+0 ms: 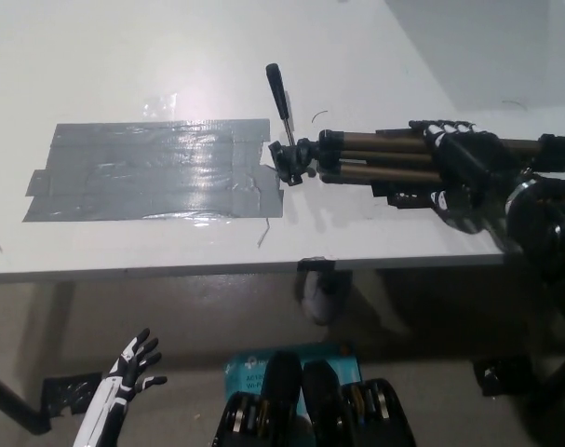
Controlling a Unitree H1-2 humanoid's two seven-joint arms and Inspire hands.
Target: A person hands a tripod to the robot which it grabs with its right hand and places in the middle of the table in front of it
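Observation:
A folded tripod (375,156) with bronze legs and a black head lies flat on the white table (124,56), right of centre. Its head and pan handle (279,95) reach the right edge of the grey tape patch (152,172). My black right hand (459,172) is over the tripod's legs near their far end, fingers opened, letting go of them. My white left hand (133,363) hangs below the table's front edge at the lower left, fingers spread, holding nothing.
A black tape patch (403,196) lies under the tripod legs. The table's front edge (217,268) runs across the middle of the picture, with floor below it. A teal object (249,368) sits on the floor.

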